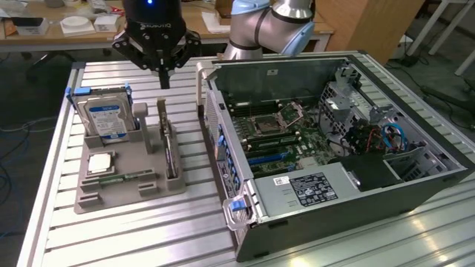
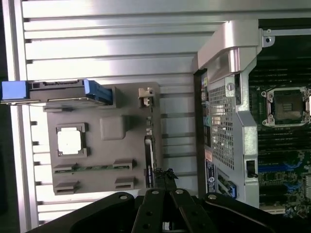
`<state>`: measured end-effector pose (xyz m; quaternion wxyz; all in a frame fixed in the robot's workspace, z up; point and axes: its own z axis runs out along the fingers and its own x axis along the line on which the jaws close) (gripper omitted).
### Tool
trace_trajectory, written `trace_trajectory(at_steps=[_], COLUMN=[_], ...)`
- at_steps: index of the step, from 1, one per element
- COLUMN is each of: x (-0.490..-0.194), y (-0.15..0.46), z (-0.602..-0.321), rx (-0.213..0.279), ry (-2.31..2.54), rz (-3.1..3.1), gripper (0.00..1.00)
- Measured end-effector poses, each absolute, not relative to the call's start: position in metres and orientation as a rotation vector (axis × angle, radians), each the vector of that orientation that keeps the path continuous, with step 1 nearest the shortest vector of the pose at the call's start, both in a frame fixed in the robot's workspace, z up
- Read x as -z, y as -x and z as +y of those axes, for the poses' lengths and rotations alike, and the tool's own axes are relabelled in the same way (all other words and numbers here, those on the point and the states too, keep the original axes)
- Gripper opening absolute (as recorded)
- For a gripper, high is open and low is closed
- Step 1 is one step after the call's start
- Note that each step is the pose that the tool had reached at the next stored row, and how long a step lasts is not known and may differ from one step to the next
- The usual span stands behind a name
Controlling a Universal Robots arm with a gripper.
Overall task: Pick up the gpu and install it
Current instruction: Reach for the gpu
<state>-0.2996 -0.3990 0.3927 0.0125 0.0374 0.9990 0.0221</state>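
Hovering above the far end of the grey parts tray: gripper, fingers pinched together with nothing between them. The gpu stands on edge in its tray slot, on the side nearest the open computer case — untouched, with a gap showing under the fingertips. The hard drive stands upright at the exterior view's left. The processor chip lies flat and the memory stick stands on edge in the tray. The motherboard is exposed inside the case.
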Motion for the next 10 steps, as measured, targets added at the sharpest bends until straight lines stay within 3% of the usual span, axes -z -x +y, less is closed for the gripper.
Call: trace_trajectory(at_steps=[10], x=[-0.393], y=[0.319], z=[-0.399], rx=[-0.069], ry=[-0.117], rz=[3.114], gripper=[0.1])
